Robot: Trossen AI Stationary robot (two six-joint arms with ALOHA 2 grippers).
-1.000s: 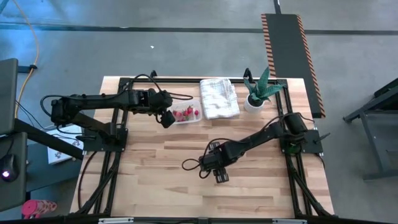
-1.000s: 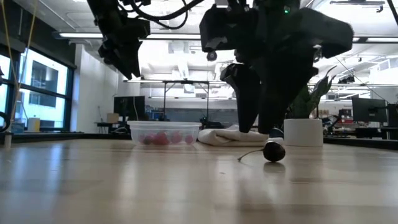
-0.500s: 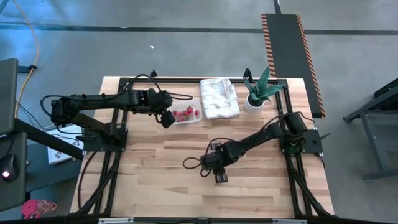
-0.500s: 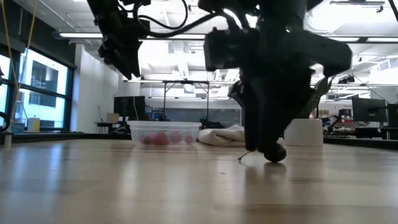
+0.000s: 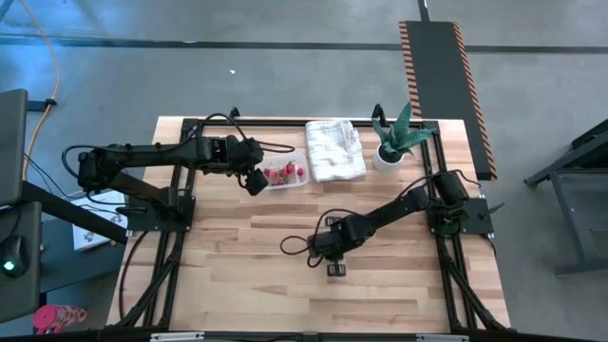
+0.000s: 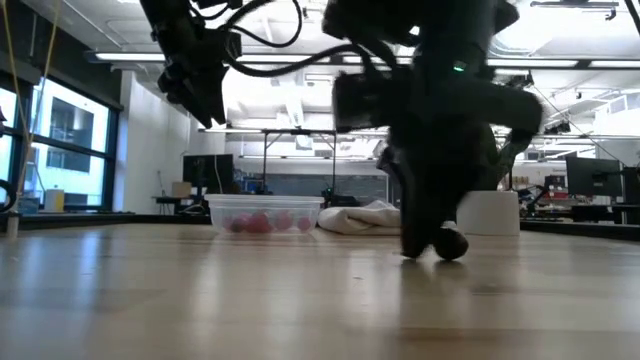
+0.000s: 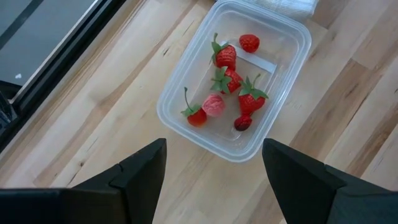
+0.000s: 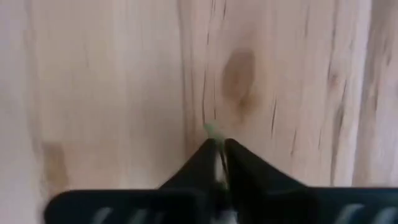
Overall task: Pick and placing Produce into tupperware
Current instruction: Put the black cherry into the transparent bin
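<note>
The clear tupperware [image 7: 236,81] stands at the table's far middle [image 5: 285,173] and holds several red produce pieces, one pink one [image 7: 214,104] and a dark one [image 7: 242,123]. My left gripper [image 7: 211,180] hangs open above the tub's left end [image 5: 255,180]. My right gripper [image 5: 334,269] is down at the table near its middle, fingers together [image 8: 219,155]. A dark round produce piece [image 6: 452,243] lies on the wood right beside those fingers [image 6: 415,240]. My right gripper pinches a thin stem between its two fingertips [image 8: 233,158]; the stem's green tip [image 8: 210,129] pokes out just past them. The fingers point down from above and reach the table. The dark piece [image 6: 452,243] rests on the wood beside them.
A folded white towel [image 5: 334,149] lies right of the tub, and a potted green plant [image 5: 394,142] stands at the far right. Bare wood [image 5: 237,275] lies around my right gripper. Black frame rails run along both table sides.
My right gripper has come down to the table and shut its fingers, which stood apart over the dark piece a second ago. The stem that lay out on the wood is now hidden among the fingers. The dark piece has stayed on the table.
</note>
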